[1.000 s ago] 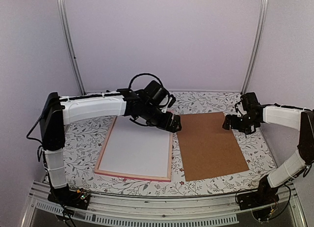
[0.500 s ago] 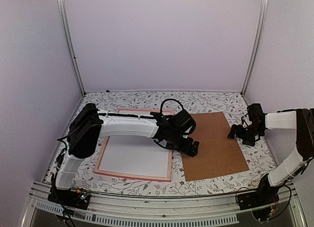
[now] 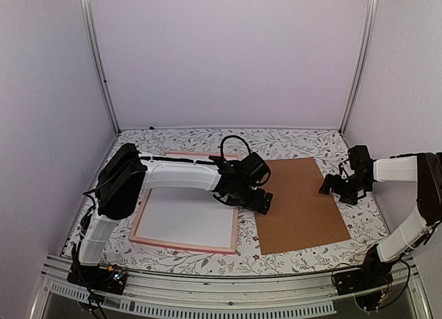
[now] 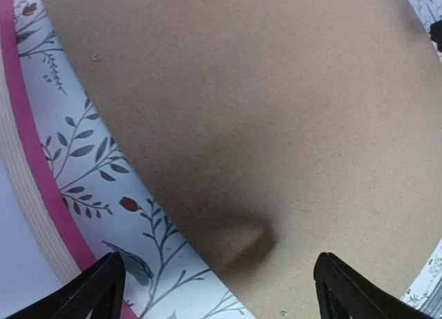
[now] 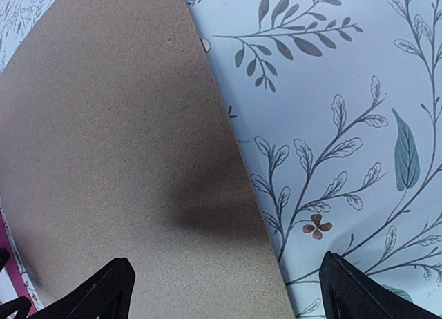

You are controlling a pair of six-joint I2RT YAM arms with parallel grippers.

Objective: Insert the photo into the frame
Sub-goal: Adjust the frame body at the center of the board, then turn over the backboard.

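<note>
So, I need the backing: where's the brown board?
Top view: the brown board lies flat right of the pink frame, left gripper above its left edge.

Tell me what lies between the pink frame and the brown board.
A bare strip of flowered tablecloth, seen in the left wrist view between frame and board; the open left hand hangs over it.

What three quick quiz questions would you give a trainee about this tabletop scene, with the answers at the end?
1. Fill in: the left end effector and the right end effector both stand ___.
2. True or false: the brown board lies inside the pink frame.
3. Multiple choice: which end effector is at the brown board's right edge? A) left B) right C) neither.
Key: 1 open; 2 false, it lies beside the frame; 3 B.
</note>
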